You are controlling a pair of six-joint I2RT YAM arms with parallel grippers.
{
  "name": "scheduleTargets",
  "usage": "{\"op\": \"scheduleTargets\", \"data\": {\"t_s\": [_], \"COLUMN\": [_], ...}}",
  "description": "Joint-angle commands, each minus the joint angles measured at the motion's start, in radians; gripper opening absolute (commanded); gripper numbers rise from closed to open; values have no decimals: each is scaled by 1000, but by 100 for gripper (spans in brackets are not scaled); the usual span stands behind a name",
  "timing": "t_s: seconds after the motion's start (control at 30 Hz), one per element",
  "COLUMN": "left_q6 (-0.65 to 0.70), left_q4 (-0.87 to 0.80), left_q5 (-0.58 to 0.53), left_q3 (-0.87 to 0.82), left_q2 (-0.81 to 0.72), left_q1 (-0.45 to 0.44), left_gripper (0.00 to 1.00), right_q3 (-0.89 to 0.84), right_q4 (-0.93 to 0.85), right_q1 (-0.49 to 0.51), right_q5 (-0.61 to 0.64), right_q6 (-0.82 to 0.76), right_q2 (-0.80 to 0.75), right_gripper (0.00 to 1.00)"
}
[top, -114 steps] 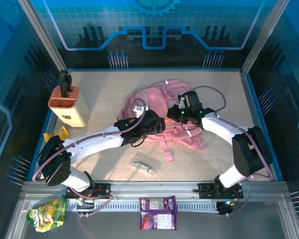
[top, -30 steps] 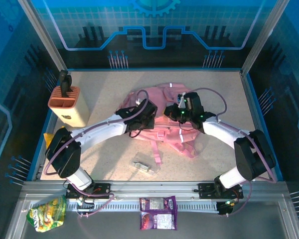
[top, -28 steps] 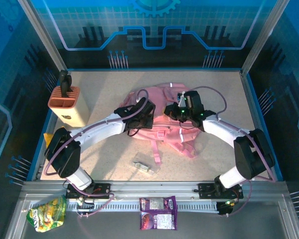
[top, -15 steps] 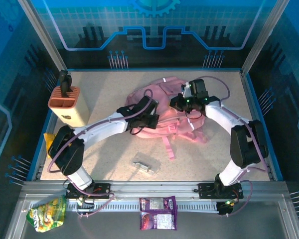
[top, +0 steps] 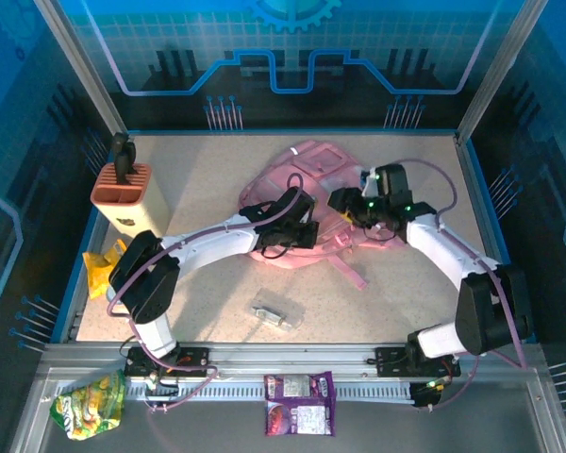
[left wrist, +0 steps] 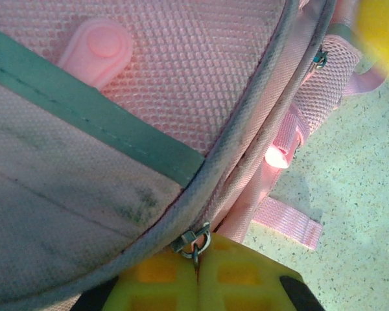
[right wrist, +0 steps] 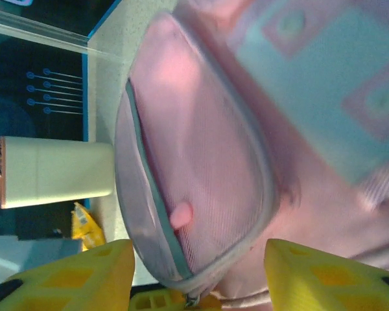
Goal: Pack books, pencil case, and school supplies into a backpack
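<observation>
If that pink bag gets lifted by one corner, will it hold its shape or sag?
Probably sag: the backpack lies slumped and rumpled, and its mesh pocket looks soft. Its loose straps would likely dangle and drag. It looks bulky, so it is perhaps more awkward than heavy.

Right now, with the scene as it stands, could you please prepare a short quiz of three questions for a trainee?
1. True or false: the left claw is shut on a zipper pull of the backpack.
2. What lies on the table between the backpack and the near edge? A. small clear item B. beige block C. yellow snack bag
3. Fill in: the right claw, facing the backpack, is ____ (open or shut).
Key: 1 true; 2 A; 3 open.
</observation>
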Motion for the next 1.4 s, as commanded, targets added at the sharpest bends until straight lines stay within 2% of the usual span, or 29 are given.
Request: {"op": "scheduleTargets", "data": {"t_s": [0.0,0.17,0.27,0.4,0.47,0.67,0.7,0.83,1.1,1.23,1.37], "left_q6": [0,2,11,43,53,138,155,238,277,240,193], "left_q4": [42,44,60,30,23,-77,-106,-214,-271,-226,-161], "left_q5": [77,88,107,125,119,105,80,-34,-81,-13,63], "left_q3": [32,26,20,41,44,65,69,57,-13,-56,-66], "left_q2": [9,11,10,21,18,-8,-15,-66,-129,-157,-146], "left_q1": [-22,-24,-23,-27,-29,-27,-27,-9,131,170,114], "left_gripper": [0,0,0,0,0,0,0,0,0,0,0], "right_q3": [-74,-114,-145,-91,-82,-110,-108,-84,-32,51,187], "right_q4": [139,198,296,252,246,289,274,154,0,-63,-144], "right_q1": [40,71,87,122,135,110,103,54,-59,-120,-151], "right_q5": [0,40,63,100,126,104,99,74,-42,-46,-56], "right_q6": [178,278,353,355,348,264,238,126,-82,-182,-274], "right_q2": [0,19,40,64,82,87,79,57,40,78,175], "right_gripper": [53,46,42,43,39,3,0,0,0,0,0]}}
